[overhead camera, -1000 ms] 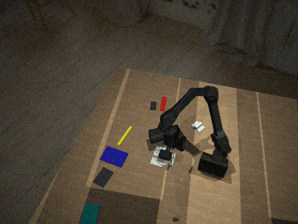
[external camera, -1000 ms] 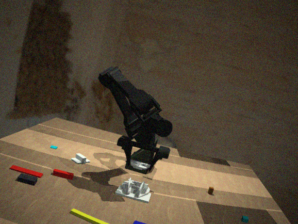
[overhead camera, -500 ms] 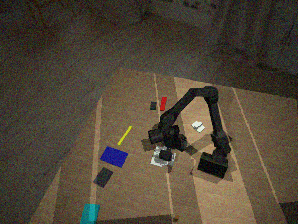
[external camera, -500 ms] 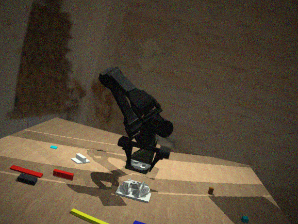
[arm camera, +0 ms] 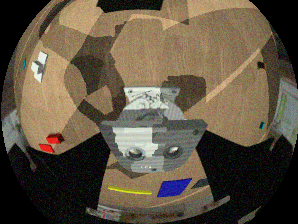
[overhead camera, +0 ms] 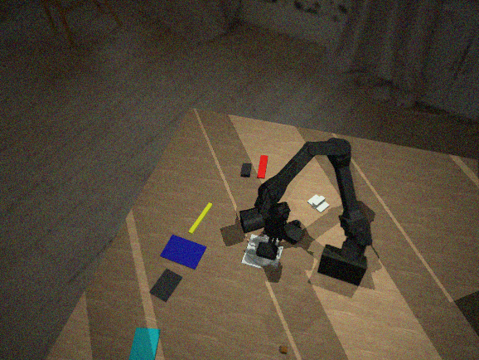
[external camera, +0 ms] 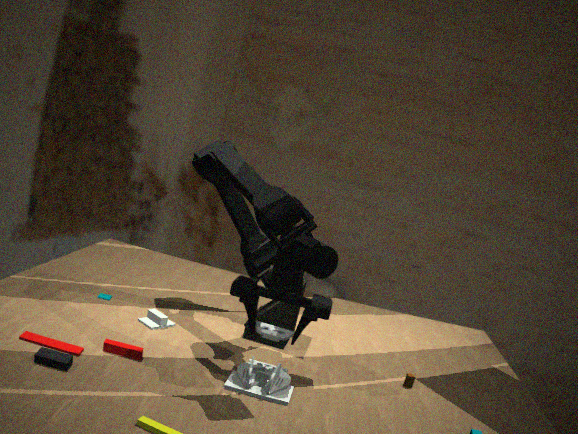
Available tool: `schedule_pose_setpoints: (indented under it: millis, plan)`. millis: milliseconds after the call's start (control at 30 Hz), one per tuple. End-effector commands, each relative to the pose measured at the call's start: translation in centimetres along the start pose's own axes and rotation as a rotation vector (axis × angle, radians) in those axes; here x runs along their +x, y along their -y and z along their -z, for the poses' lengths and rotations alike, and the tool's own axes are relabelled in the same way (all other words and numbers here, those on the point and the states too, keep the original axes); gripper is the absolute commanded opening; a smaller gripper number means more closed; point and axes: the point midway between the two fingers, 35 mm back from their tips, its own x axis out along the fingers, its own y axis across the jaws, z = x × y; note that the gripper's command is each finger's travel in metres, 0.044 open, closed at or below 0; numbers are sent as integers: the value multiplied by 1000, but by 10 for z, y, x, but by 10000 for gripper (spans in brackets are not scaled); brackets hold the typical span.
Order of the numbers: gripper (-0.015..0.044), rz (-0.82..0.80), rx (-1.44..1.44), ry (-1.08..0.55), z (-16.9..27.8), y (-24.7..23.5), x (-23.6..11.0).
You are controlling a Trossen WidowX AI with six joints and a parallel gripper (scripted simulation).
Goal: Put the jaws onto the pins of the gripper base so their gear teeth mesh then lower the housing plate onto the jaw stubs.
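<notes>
My gripper (external camera: 272, 338) (arm camera: 153, 132) is shut on the grey housing plate (external camera: 274, 331) (arm camera: 120, 137), which has two round holes. In the exterior view the plate hangs well above the table, over and behind the gripper base, with open air between them. The white gripper base (overhead camera: 248, 260) (external camera: 284, 398) (arm camera: 175, 92) lies flat on the table. Two pale jaws (external camera: 244, 376) (external camera: 281, 382) stand on it side by side, with stubs pointing up. Whether their teeth mesh is too small to tell. The plate hides part of the base in the wrist view.
A white stepped block (overhead camera: 318, 203) (external camera: 157, 318) (arm camera: 39, 67) lies off to one side. Red bars (external camera: 51, 343) (external camera: 123, 349), a black block (overhead camera: 246, 170) (external camera: 53, 358), a yellow strip (overhead camera: 200, 217), a blue plate (overhead camera: 183, 251) and a small orange piece (overhead camera: 283, 349) (external camera: 409, 380) lie around.
</notes>
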Motion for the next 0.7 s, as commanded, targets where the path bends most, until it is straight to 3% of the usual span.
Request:
schedule_pose_setpoints:
  millis: [0, 667]
  plan:
    - [351, 4, -2, 3, -11, 4, 0]
    - [351, 4, 6, 3, -11, 4, 0]
